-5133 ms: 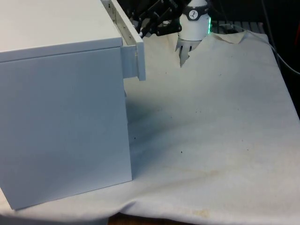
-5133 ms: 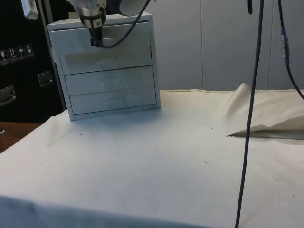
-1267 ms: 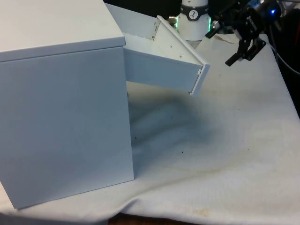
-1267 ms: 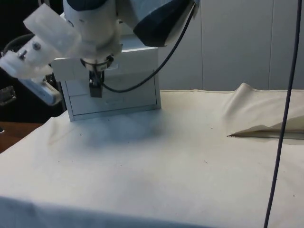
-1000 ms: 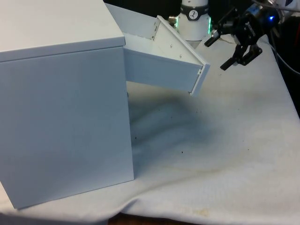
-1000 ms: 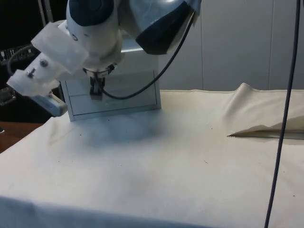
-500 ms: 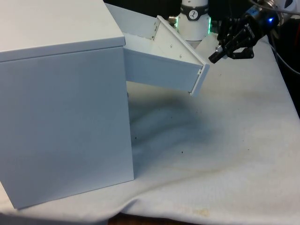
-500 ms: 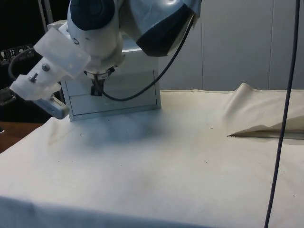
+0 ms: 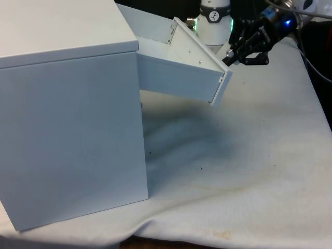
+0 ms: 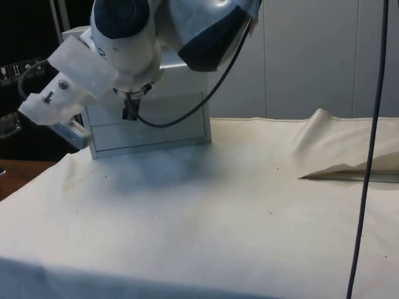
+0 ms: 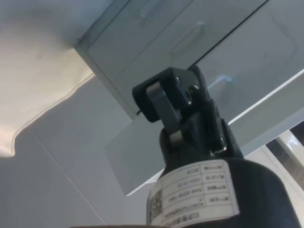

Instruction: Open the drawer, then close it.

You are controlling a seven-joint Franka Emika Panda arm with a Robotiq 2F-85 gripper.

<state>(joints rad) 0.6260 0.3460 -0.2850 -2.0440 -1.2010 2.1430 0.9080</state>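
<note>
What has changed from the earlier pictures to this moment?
The top drawer came far out of the chest. The gripper let go, swung away to the front view's right, then returned to the drawer's front panel. The chest and the cloth did not move.

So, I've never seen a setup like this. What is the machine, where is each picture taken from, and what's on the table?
The machine is a white robot arm that ends in a black gripper. One picture looks across the table, one looks from its side, and one comes from a camera on the arm's wrist. On the white cloth stands a white chest of drawers, and its top drawer is pulled out. The gripper is right beside that drawer's front panel. I cannot tell whether it touches the panel or grips anything.
</note>
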